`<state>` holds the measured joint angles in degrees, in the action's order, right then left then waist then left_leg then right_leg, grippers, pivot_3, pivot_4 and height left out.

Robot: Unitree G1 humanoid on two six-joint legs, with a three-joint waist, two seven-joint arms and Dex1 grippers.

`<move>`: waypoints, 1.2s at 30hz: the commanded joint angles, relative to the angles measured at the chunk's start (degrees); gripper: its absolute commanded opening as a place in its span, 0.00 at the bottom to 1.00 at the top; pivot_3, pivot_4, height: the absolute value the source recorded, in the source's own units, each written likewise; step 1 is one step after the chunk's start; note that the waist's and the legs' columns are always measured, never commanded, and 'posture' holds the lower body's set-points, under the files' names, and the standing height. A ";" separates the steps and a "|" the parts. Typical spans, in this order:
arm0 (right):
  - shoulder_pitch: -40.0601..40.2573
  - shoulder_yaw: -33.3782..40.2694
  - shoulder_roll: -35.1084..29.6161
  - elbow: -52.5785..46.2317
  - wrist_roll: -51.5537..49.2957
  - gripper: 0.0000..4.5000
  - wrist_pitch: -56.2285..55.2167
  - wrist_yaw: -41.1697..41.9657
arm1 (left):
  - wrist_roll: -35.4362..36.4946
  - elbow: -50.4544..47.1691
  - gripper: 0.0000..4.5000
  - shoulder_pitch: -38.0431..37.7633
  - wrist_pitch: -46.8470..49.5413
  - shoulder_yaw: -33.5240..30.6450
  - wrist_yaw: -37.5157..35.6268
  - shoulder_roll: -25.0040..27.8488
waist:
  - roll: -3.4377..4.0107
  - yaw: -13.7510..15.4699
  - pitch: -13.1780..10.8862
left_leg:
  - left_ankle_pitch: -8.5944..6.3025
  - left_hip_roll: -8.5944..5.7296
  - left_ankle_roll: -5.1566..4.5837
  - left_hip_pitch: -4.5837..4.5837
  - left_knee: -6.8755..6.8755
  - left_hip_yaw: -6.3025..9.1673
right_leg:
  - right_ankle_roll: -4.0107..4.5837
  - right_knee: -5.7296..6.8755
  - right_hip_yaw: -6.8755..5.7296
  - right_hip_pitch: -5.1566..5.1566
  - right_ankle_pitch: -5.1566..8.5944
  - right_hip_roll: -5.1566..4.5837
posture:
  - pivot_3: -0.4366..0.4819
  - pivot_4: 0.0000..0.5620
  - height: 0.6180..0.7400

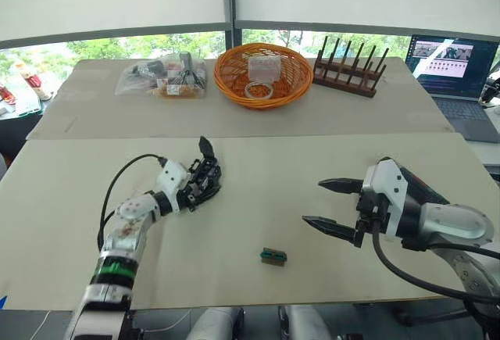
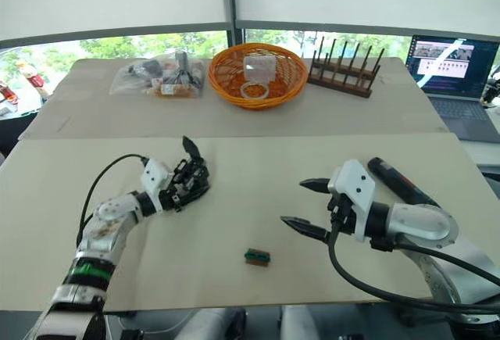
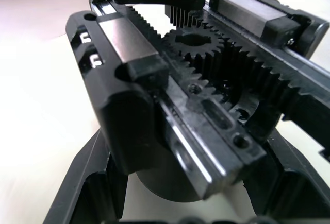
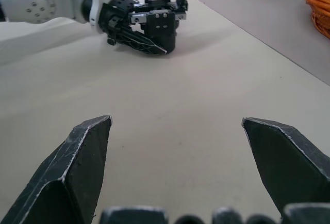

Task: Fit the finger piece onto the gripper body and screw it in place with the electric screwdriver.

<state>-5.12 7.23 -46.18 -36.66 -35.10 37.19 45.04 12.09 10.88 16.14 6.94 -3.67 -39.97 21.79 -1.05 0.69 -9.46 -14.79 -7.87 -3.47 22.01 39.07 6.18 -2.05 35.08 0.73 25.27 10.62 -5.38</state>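
The small black mechanical gripper body [image 1: 205, 176], with a round cylindrical base, toothed racks, a central gear wheel and silver rails (seen close in the left wrist view [image 3: 206, 80]), rests on the pale beige table [image 1: 258, 199] on the robot's left, with one pointed black finger standing upright from its top. The left gripper [image 1: 194, 187] is clenched around this body, its black fingers [image 3: 87, 183] pressing on either side of the cylindrical base. The right gripper [image 1: 332, 205] hovers over the table well apart from the body, on the robot's right, its two black pointed fingers [image 4: 82, 152] spread wide and holding nothing. The long black pen-shaped electric screwdriver [image 2: 400, 182] with red marks lies on the table beside the right arm, partly hidden by it. A small green-and-brown block [image 1: 273, 255] lies between the two arms, nearer the table's front edge. Farther back stand an orange woven basket [image 1: 234, 82], a clear plastic bag of parts [image 1: 160, 76], a dark wooden peg rack [image 1: 349, 70] and an open laptop [image 1: 457, 74].
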 commanded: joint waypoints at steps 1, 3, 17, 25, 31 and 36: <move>-2.36 0.00 0.62 -0.86 -0.22 1.00 -1.40 -0.34 | -0.37 -14.64 0.53 -2.65 6.27 -0.07 8.54 -2.58 | -0.01 0.22 0.00 | -0.03 0.00 0.02 0.00 0.01 0.00 | -0.02 0.00 0.00 -0.02 -0.01 0.00 | 0.48 0.27 1.00; -2.91 -0.85 0.27 -0.96 0.17 1.00 -1.80 0.78 | -1.07 -19.23 0.53 -4.88 10.02 0.86 12.54 -4.84 | -0.02 0.72 -0.01 | -0.13 0.01 -0.09 0.01 0.01 0.00 | 0.00 0.01 -0.06 -0.01 -0.04 0.08 | 0.48 0.27 1.00; -6.42 -3.15 0.23 -0.14 -0.08 1.00 -1.31 2.48 | 3.02 -17.30 0.99 -11.44 8.96 1.88 0.88 1.74 | 0.01 1.41 0.00 | -0.14 0.09 -0.02 -0.15 -0.06 -0.05 | 0.06 0.02 -0.19 -0.03 -0.11 0.12 | 0.48 0.27 1.00; -5.87 -2.72 -0.12 -0.21 0.02 1.00 -1.24 2.59 | 1.01 -1.77 0.99 -2.09 -2.54 3.69 -8.87 6.31 | 0.02 1.91 0.01 | -0.17 0.07 -0.01 -0.18 -0.05 -0.05 | 0.09 0.01 -0.36 -0.12 -0.14 0.11 | 0.48 0.27 1.00; -4.18 -1.54 -0.65 -1.75 -0.56 1.00 -0.58 1.86 | 0.47 6.76 0.99 3.67 -8.12 5.15 -12.86 5.35 | 0.01 1.59 0.01 | 0.06 0.06 0.25 -0.13 -0.06 -0.05 | 0.10 -0.03 -0.30 -0.07 -0.15 0.06 | 0.48 0.27 1.00; -1.58 1.39 -1.70 -3.66 -1.79 1.00 0.27 1.18 | 0.44 9.90 0.70 6.36 -11.60 7.14 -18.35 4.54 | 0.02 1.48 0.01 | 0.03 0.07 0.16 -0.10 -0.05 -0.05 | 0.10 -0.03 -0.28 -0.05 -0.15 0.06 | 0.48 0.27 1.00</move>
<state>-7.00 5.35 -46.94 -37.65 -35.25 37.28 46.63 12.49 21.26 21.56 -2.34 2.22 -55.76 26.61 -1.04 2.17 -9.44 -14.83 -7.80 -3.44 21.91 39.02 6.12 -1.95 35.06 0.45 25.22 10.47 -5.32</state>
